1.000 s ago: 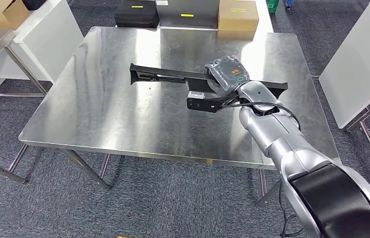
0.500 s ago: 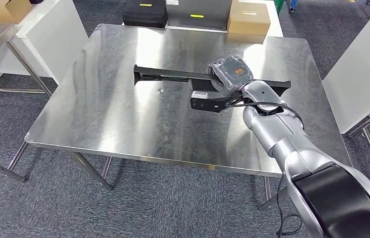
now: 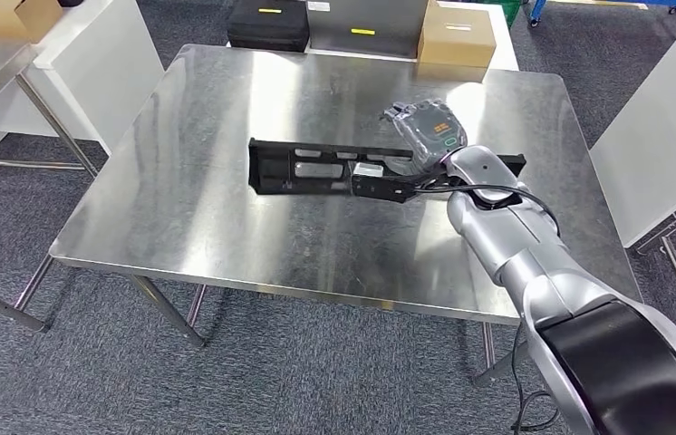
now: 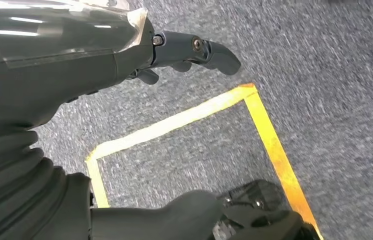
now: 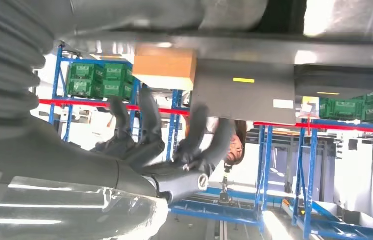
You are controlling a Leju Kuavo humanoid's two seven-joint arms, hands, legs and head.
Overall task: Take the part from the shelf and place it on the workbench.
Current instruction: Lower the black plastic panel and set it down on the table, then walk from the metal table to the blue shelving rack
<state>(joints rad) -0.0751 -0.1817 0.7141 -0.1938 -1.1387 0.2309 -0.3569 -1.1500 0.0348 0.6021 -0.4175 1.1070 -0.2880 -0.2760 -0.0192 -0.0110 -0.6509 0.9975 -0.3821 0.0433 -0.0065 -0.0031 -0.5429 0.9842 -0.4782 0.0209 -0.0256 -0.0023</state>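
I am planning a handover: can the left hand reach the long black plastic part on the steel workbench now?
Probably not yet. The left hand hangs low over grey carpet with yellow tape, while the long black plastic part lies on the steel workbench by the right hand.

The head view looks forward and down from high onto the shiny steel workbench [image 3: 226,208]. The left wrist view faces down, close to grey carpet with yellow floor tape [image 4: 269,145]. The right wrist view, upside down, looks along the workbench; both share the brown cardboard box [image 3: 455,40].
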